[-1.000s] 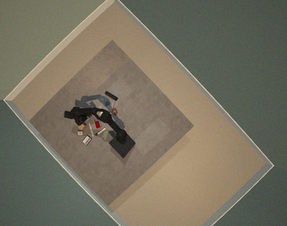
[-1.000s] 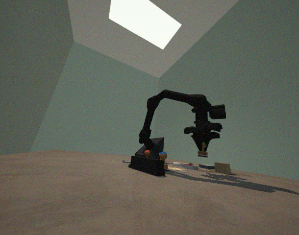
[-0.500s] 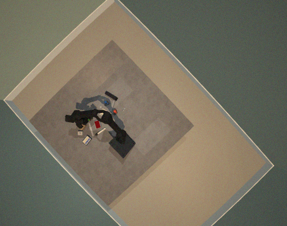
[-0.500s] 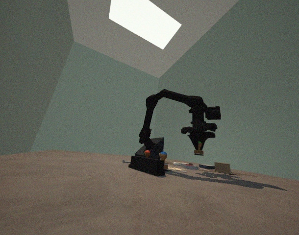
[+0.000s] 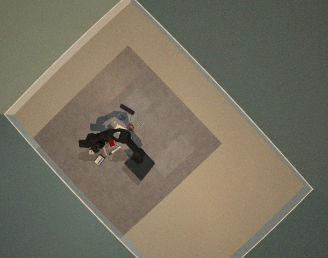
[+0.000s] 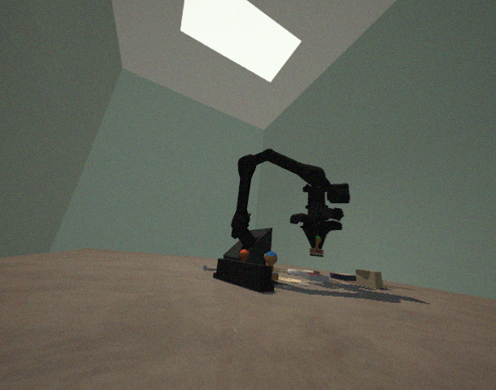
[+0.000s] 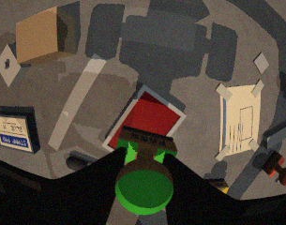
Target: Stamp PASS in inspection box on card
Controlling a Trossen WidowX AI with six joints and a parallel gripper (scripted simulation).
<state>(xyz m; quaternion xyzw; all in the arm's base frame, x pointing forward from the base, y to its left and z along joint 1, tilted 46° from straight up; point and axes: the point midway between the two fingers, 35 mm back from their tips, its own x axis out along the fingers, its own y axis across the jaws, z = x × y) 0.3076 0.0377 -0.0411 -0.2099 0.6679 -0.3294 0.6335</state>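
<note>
My gripper is shut on the green-knobbed stamp, seen as a green knob and a dark wooden block in the wrist view. The stamp is held clear above the bench; its printing face is hidden from above. The open red ink pad lies below, partly behind the stamp block in the wrist view. The cream card is taped down right of the pad in the wrist view, with an outlined box and printed lines. No print shows inside the box.
A red stamp and a blue-knobbed stamp stand near the card, by a long black block. A tan block, a boxed stamp pad, a pale strip and a marker lie around the pad.
</note>
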